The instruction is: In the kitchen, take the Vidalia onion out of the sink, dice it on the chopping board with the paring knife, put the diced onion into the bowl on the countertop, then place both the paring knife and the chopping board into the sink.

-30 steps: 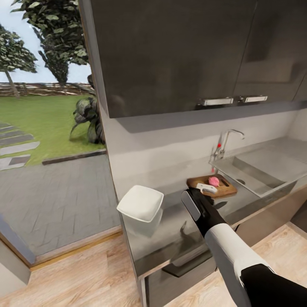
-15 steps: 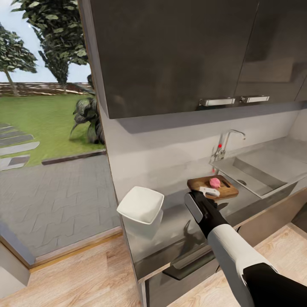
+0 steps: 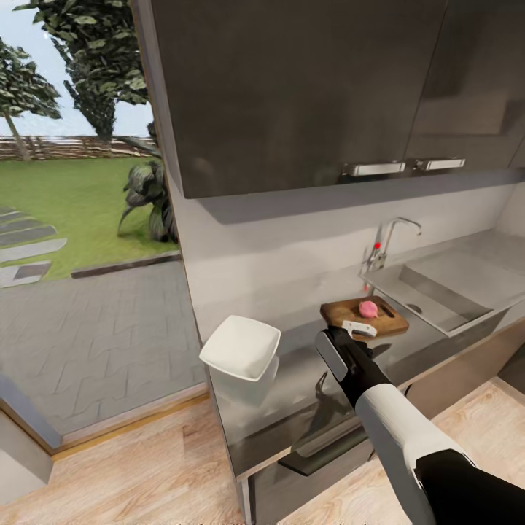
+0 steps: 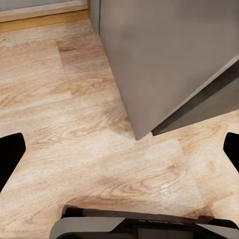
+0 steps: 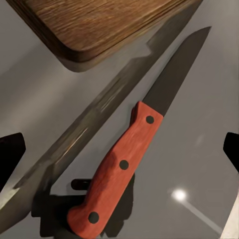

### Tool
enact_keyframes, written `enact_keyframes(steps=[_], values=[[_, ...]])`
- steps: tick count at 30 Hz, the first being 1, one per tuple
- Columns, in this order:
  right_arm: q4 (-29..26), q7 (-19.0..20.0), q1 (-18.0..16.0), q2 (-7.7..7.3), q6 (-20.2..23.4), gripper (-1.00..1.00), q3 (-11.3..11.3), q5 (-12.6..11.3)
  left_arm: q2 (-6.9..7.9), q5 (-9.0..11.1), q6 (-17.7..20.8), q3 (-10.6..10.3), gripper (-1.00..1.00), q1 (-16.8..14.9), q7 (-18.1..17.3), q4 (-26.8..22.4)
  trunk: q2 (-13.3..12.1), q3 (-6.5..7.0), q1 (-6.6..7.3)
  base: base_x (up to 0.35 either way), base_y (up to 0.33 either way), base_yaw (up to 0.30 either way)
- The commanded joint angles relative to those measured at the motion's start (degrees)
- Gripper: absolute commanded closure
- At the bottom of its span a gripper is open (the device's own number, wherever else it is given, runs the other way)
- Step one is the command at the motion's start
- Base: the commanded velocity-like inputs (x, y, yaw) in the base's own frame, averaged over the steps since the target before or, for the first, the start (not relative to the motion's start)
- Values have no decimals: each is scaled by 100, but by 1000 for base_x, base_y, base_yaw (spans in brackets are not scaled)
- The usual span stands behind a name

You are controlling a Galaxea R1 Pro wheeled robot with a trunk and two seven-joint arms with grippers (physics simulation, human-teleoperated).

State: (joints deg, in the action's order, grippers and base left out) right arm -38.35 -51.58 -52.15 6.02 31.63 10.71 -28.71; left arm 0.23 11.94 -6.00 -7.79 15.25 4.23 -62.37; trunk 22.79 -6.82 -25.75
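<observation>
Both grippers have their fingers spread. The left gripper point(image 4: 119, 149) hangs over bare wood floor point(image 4: 74, 134) beside the corner of a grey cabinet point(image 4: 169, 55), holding nothing; only its dark fingertips point(image 4: 10, 154) show at the frame's edges. The right gripper point(image 5: 119, 149) hovers over the paring knife point(image 5: 134, 149), its fingertips wide on either side of it and not touching it.

Taking the chopping board point(image 3: 362, 318) as the landmark: in the head view the white bowl point(image 3: 241, 348) stands well to its left at the end of the countertop point(image 3: 292, 386), the right arm's black wrist point(image 3: 348, 359) sits just in front of its near edge, and the sink point(image 3: 430, 288) with its tap point(image 3: 386, 240) lies just to its right. The onion point(image 3: 368, 309) rests on the board. Dark wall cabinets point(image 3: 306, 87) hang above.

From the head, the wrist partly hides the knife. The right wrist view shows it plainly: flat on the countertop just beside the board's rounded corner point(image 5: 79, 50), apart from it, its long axis roughly along the board's near edge. Red handle point(image 5: 117, 169) is nearer the camera, and the dark blade point(image 5: 174, 79) points away. The glossy top mirrors both.
</observation>
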Motion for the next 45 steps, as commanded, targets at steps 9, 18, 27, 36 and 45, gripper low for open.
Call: enact_keyframes(steps=[9, 18, 27, 36, 45], values=[[-6, -36, -6, -4, 36, -100, 25, -38, 3, 37, -15, -17, -100, 2, 34, -4, 12, -94, -4, 0, 0, 0], [-6, -36, -6, -6, 36, -100, 19, -38, 3, 37, -15, -18, -100, -1, 34, 63, 12, -177, -4, 0, 0, 0], [-6, -36, -6, -13, 36, -100, 19, -32, 3, 37, -15, -20, -100, -3, 34, 84, 12, -260, -4, 0, 0, 0], [19, -36, -6, -13, 36, -100, 19, -34, 3, 37, -15, -20, -100, -3, 34, 92, 12, -343, -4, 0, 0, 0], [28, -35, -6, -13, 36, -100, 19, -31, 3, 37, -15, -19, -100, -4, 34, 93, 12, -426, -4, 0, 0, 0]])
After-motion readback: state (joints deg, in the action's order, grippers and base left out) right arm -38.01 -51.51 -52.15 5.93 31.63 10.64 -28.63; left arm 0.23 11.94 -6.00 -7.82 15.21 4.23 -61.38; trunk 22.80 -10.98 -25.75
